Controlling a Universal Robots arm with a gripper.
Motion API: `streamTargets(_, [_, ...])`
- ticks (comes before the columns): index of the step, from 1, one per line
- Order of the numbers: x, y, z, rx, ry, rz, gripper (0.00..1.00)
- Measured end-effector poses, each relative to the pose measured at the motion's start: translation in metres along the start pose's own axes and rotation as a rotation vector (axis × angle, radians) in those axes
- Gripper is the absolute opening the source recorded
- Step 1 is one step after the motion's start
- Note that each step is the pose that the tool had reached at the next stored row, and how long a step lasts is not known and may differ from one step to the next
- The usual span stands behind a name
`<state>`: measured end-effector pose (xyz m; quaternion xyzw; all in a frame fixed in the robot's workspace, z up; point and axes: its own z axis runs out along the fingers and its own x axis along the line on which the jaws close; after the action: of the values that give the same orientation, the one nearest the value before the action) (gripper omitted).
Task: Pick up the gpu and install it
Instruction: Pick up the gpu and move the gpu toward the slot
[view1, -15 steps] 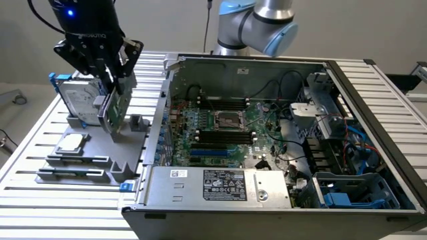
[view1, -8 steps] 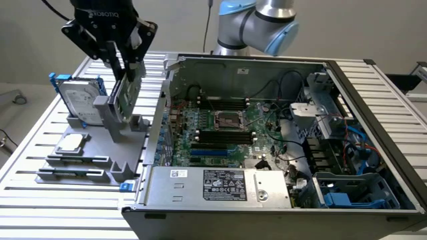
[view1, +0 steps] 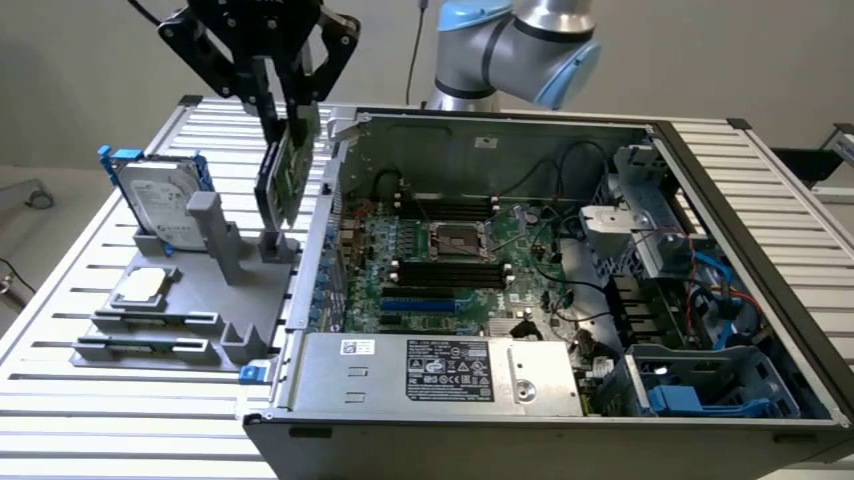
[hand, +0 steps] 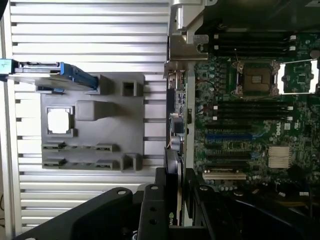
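Surface: a table (view1: 80, 400) of pale metal slats.
Exterior view's left: a grey holder (view1: 187, 300) with slots and posts lies flat on the slats.
Exterior view's right: an open computer case (view1: 534, 450) lies on its side, open face up.
Spacing: holder and case sit just beside each other.
Bare slats: visible around the holder and along the case's far side.

Black gripper (view1: 286, 128), green gpu (view1: 279, 178), blue-framed silver hard drive (view1: 158, 205), grey holder (view1: 180, 322), green motherboard (view1: 514, 235), pale blue arm joint (view1: 567, 70)
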<state>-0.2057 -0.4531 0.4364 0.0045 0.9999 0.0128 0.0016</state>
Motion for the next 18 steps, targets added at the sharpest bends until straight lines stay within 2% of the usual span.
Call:
streamTargets(7, [-0.032,-0.0014,0.0020,-0.0002,0.0000,0.000,0.26])
streamTargets(18, [-0.082,0.0001,0.0217,0.0058,0.0001,0.000,0.26])
